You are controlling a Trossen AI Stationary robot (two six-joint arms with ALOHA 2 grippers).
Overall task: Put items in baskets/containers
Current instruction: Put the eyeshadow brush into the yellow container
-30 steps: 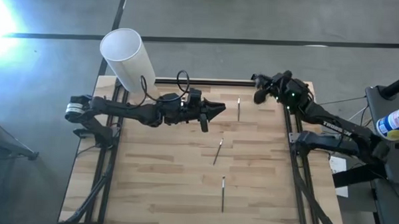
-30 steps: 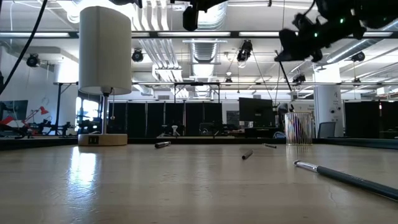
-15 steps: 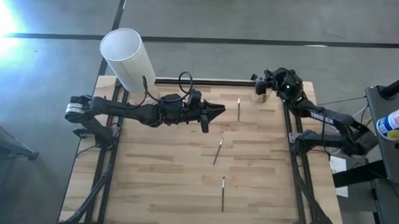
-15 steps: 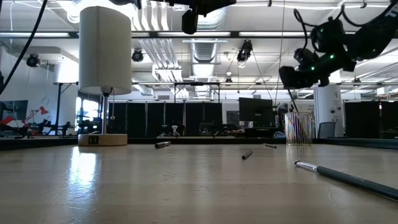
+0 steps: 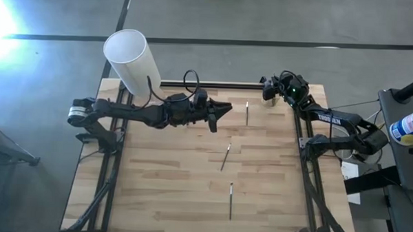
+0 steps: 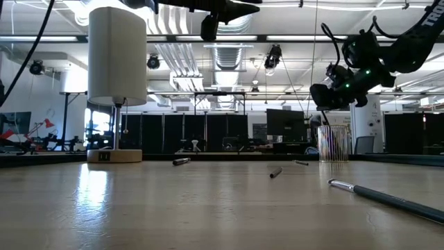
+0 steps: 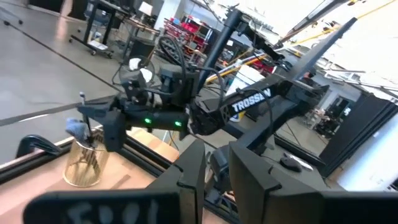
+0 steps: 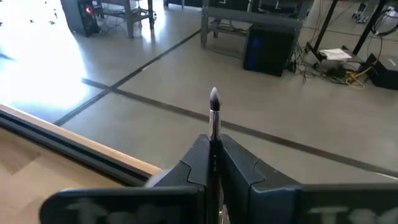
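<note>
The small clear cup [image 5: 268,101] stands near the table's far right corner. Four sticks lie flat on the wood: two toward the far edge, one [image 5: 226,157] mid-table, one [image 5: 231,199] nearer. My right gripper [image 5: 268,91] hovers just above the cup [image 7: 83,163], shut on a stick [image 8: 214,112]. My left gripper [image 5: 226,108] hangs high over the table's far middle, empty, its fingers [image 7: 193,171] a narrow gap apart. My right gripper pinches a thin stick between its two fingers [image 8: 198,155]. The stick lies along the fingers, and its dark end [image 8: 214,96] juts out past their tips. It is lifted clear of the table, over the cup; its other end is hidden by the gripper.
A tall white cylinder [image 5: 129,58] on a wooden base [image 6: 114,155] stands at the far left corner. A black rail [image 5: 207,84] runs along the far edge. The bare wood between the sticks is free.
My right gripper has come down from high above the table to just over the cup, tipping as it went, still shut on the stick. My left arm has barely shifted.
</note>
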